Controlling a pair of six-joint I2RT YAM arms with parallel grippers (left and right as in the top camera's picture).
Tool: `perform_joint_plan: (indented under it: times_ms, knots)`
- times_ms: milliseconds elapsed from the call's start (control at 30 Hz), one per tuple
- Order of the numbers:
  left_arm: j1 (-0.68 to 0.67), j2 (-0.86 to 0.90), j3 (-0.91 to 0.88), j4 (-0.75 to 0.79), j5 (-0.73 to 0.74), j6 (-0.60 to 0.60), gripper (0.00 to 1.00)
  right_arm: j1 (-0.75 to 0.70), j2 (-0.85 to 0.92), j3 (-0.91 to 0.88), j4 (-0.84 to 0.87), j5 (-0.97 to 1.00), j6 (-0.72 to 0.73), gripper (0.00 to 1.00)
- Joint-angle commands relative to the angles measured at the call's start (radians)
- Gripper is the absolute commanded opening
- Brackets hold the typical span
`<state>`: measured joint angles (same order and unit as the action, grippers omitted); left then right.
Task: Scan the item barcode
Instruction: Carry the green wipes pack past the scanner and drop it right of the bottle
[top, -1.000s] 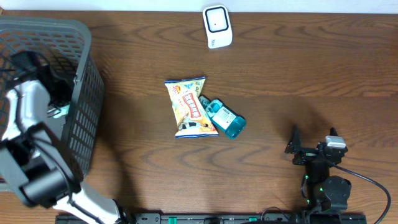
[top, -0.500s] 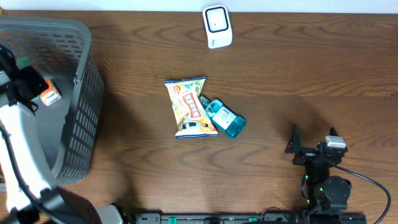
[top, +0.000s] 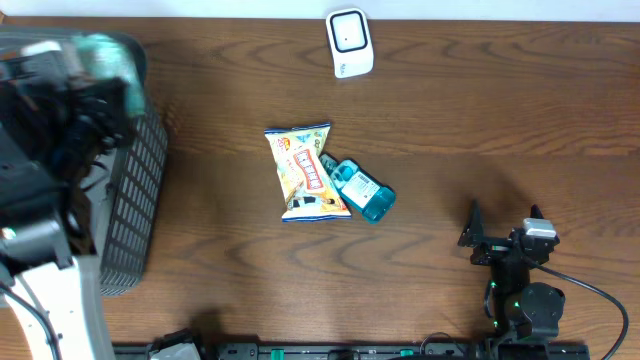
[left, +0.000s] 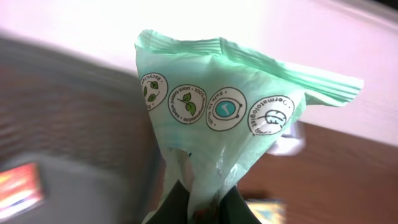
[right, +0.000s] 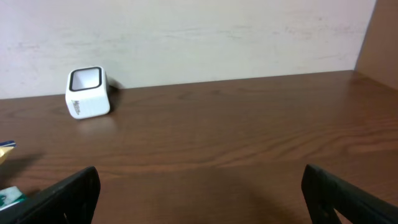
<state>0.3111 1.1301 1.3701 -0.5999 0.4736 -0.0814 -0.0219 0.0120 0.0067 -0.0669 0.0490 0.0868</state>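
Moved: our left gripper (left: 198, 208), now above the grey mesh basket (top: 140, 170).
Left jaws: pinching the mint-green soft plastic packet (left: 230, 118), which stands just above them.
Idle: right gripper (top: 505, 235), spread, empty.
Risk: we fear it slipping from this thin pinch.

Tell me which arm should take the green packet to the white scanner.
Left. Its pincer is shut on the green packet, held above the basket. The right pincer sits open and empty, no nearer the scanner.

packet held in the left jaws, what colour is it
Pale mint green packet with round printed badges; best in left wrist view.
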Motion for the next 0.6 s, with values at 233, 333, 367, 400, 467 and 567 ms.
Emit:
perform_joint_plan:
  times_ms: [233,333,367,400,467,567]
  knots:
    - [-0.515,0.08,0.006,0.013,0.05,-0.002,0.07,0.01,-0.005,-0.002,-0.003,0.005,0.002,0.99]
    - [-0.623,0.181,0.006,0.044,0.05,-0.003,0.07,0.01,-0.005,-0.002,-0.003,0.005,0.002,0.99]
    - [-0.683,0.25,0.006,0.077,0.05,-0.003,0.07,0.01,-0.005,-0.002,-0.003,0.005,0.002,0.99]
    - [-0.718,0.297,0.006,0.104,0.05,-0.002,0.07,0.01,-0.005,-0.002,-0.003,0.005,0.002,0.99]
    - [-0.766,0.367,0.006,0.152,0.05,-0.003,0.07,0.01,-0.005,-0.002,-0.003,0.005,0.002,0.99]
    - [-0.828,0.472,0.006,0.226,0.05,-0.007,0.07,0.01,-0.005,-0.002,-0.003,0.005,0.002,0.99]
